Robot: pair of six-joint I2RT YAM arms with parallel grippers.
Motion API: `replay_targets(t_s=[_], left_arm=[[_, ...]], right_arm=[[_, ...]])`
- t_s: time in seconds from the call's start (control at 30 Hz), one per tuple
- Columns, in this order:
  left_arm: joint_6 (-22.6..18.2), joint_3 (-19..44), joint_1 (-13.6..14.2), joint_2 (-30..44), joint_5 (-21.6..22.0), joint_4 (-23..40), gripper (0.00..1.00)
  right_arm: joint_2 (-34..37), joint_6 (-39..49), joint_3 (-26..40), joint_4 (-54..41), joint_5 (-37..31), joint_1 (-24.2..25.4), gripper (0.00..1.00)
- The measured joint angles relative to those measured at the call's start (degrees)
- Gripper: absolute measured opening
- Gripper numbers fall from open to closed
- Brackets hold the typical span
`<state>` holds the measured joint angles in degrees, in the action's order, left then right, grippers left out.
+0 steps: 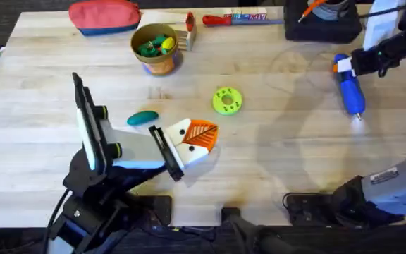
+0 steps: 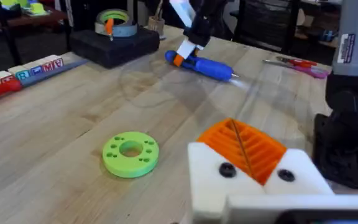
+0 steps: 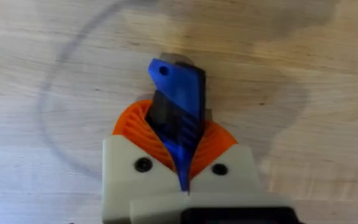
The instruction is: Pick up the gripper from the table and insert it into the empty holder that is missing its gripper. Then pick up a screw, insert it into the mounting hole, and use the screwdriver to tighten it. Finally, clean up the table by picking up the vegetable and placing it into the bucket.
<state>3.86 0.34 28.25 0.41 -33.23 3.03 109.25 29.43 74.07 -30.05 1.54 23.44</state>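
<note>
Your right tool (image 3: 182,158) is clamped on the chunky blue screwdriver (image 1: 348,86) (smooth plastic cylinder); your left tool (image 1: 192,141), orange ribbed pads together, holds nothing over the wooden surface (image 1: 280,148).

Letter blocks (image 2: 39,70) on the table show "M A".

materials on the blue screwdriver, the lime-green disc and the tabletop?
Screwdriver: looks like glossy blue plastic, going by the highlights along its body; tip probably metal. Lime-green disc: matte plastic, even colour, clean round holes, possibly printed. Table: light wood with visible plank grain, low sheen.
</note>
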Motion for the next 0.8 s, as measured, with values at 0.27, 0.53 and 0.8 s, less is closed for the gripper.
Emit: replay_targets(t_s=[0.27, 0.53, 0.8], left_arm=[[0.01, 0.0, 0.0, 0.01, 0.0, 0.0, 0.014], [0.0, 0.0, 0.0, 0.02, 0.0, 0.01, 0.014], [0.01, 0.0, 0.0, 0.02, -0.01, 0.0, 0.014]], right_arm=[[-0.63, -0.77, 0.48, -0.3, -0.24, 0.0, 0.007], [-16.1, -7.39, 0.85, -4.12, -0.24, 0.0, 0.006], [-29.53, -9.15, 0.89, -10.72, -0.24, 0.0, 0.006]])
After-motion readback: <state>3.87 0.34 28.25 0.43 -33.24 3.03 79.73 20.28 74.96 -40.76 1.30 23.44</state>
